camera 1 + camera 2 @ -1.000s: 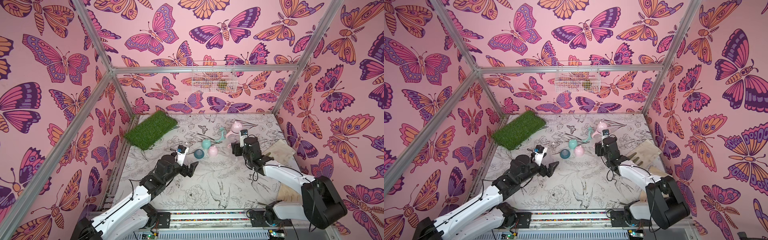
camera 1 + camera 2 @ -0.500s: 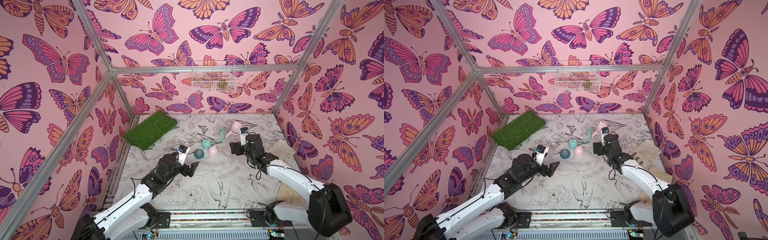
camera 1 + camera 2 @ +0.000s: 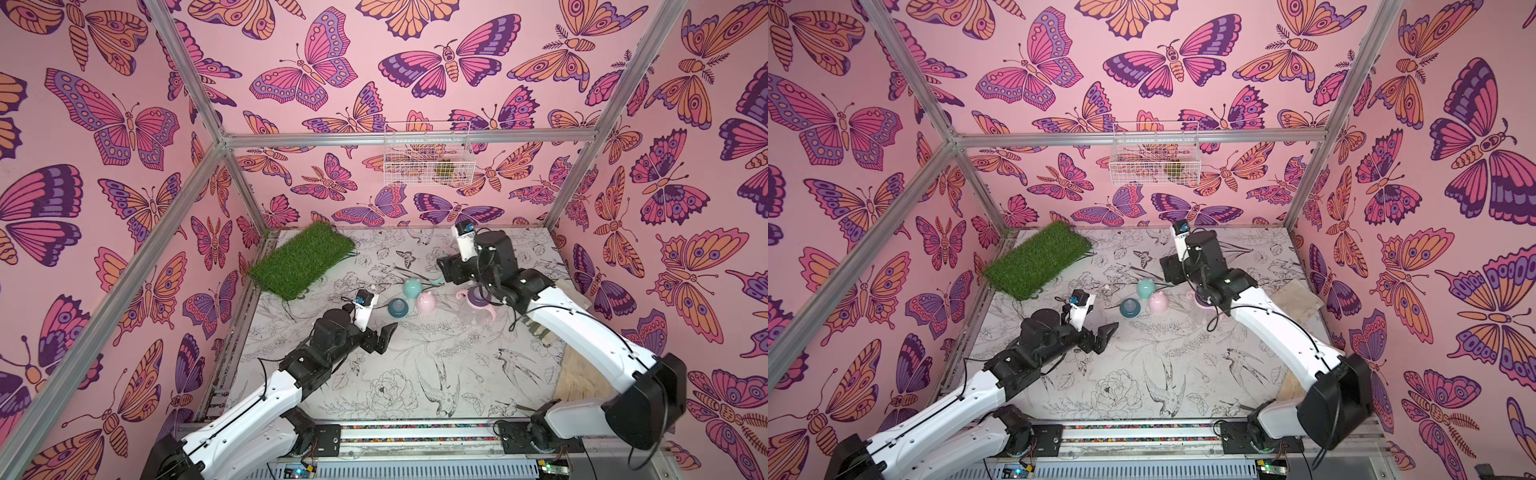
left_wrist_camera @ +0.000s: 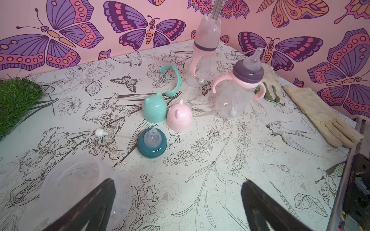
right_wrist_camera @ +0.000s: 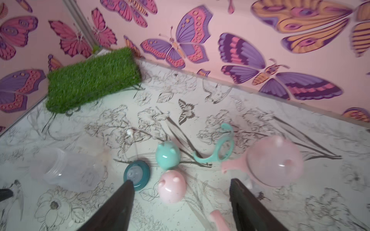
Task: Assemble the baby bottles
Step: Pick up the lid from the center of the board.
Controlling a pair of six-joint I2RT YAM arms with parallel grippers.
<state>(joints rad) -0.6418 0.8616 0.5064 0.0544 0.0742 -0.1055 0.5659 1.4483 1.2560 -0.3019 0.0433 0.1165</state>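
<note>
Left gripper [image 4: 178, 184] and right gripper [image 5: 180, 181] both wide open, empty; clear bottle [image 5: 66, 170] lies sideways by left's finger, so a nudge could roll it away.

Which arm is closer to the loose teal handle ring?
Right. Its end effector hovers high above the table, short of the teal handle ring; the left end effector is well away, toward the front.
</note>
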